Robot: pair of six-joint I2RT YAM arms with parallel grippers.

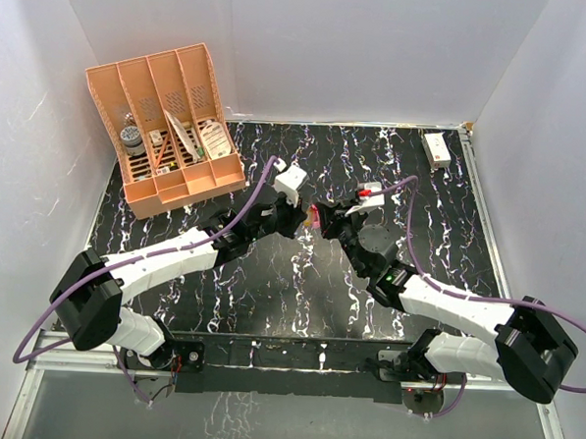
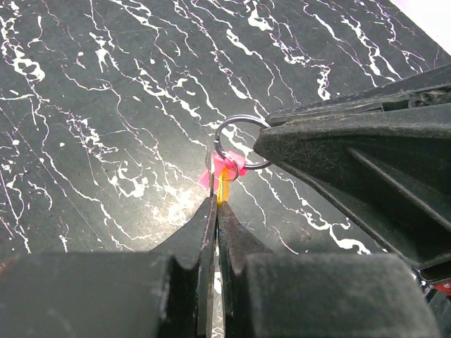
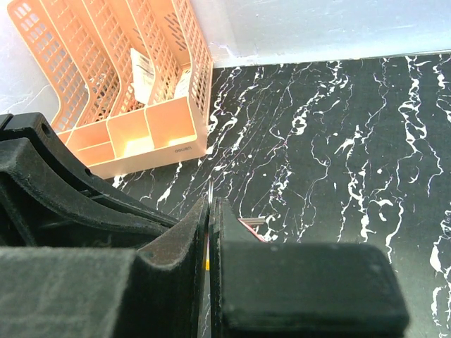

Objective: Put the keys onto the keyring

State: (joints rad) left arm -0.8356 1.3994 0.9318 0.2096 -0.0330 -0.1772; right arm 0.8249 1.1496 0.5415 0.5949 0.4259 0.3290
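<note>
In the left wrist view my left gripper is shut on the small yellow-gold key, whose tip sticks out of the fingertips. The key's tip meets the dark metal ring of the keyring, where a pink key hangs. My right gripper is shut on the ring, seen edge-on; a bit of the pink key shows beside its finger. From above, both grippers meet over the table's middle with the pink key between them, held above the surface.
An orange desk organizer with small items stands at the back left; it also shows in the right wrist view. A small white box lies at the back right. The black marbled table lies below.
</note>
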